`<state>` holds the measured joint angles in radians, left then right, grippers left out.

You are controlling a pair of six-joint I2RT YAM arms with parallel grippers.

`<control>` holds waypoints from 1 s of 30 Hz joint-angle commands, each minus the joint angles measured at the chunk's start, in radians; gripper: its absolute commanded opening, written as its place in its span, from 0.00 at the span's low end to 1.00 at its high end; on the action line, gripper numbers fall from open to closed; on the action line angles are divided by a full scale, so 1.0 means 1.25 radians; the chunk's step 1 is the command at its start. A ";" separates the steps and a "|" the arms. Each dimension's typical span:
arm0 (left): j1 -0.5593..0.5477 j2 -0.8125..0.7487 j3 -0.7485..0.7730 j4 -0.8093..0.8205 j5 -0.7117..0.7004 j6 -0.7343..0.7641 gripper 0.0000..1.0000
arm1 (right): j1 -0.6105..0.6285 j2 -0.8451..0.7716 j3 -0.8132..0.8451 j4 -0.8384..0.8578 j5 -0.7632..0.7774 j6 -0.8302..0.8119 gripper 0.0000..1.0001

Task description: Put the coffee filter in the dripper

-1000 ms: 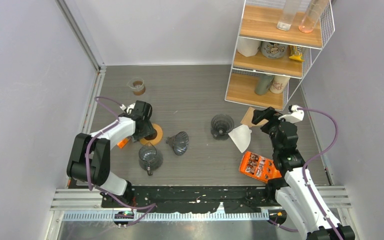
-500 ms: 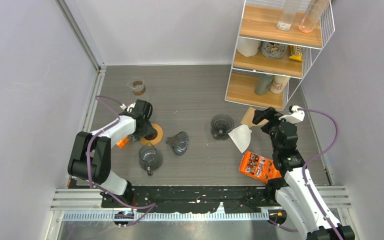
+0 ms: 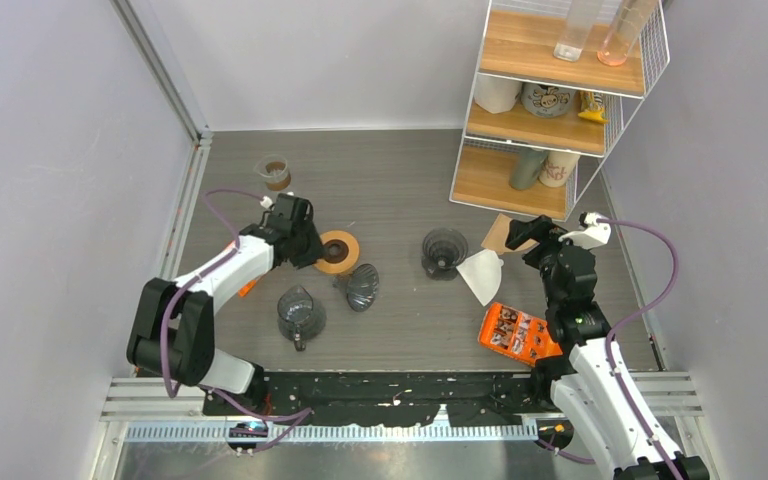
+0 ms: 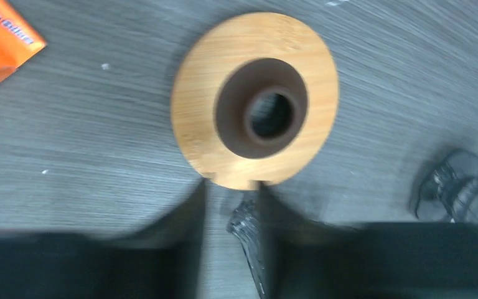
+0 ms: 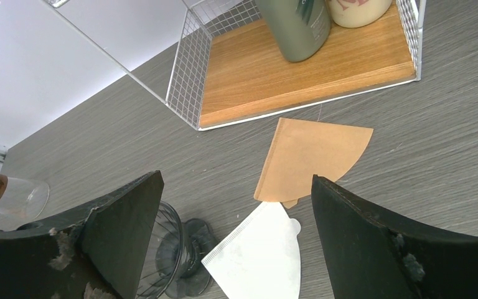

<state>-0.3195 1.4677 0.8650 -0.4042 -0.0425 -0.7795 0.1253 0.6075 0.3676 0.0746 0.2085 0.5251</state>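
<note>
We see the right gripper (image 5: 236, 187) spread wide, holding nothing; the white coffee filter (image 5: 261, 255) lies before it, beside the dripper (image 5: 183, 249).

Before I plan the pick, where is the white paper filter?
In the top view, the white filter lies flat on the table's right side, just right of the glass dripper, touching the brown filter.

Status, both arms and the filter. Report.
Right gripper open, above white filter and brown filter, both flat on table. Dripper beside them, no filter in. Left gripper at wooden ring edge, grip unclear. Nothing in the way.
</note>
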 commanded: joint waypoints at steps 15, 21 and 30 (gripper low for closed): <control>-0.008 0.043 0.113 0.031 0.017 0.088 0.49 | 0.003 -0.005 0.005 0.017 0.012 -0.011 0.95; -0.015 0.143 0.201 -0.001 0.018 0.108 0.41 | 0.003 0.007 0.010 0.017 0.013 -0.015 0.96; -0.038 0.221 0.256 -0.064 -0.044 0.126 0.37 | 0.003 0.018 0.012 0.016 0.021 -0.018 0.95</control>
<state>-0.3519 1.7222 1.1320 -0.4419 -0.0452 -0.6487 0.1253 0.6270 0.3672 0.0742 0.2089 0.5179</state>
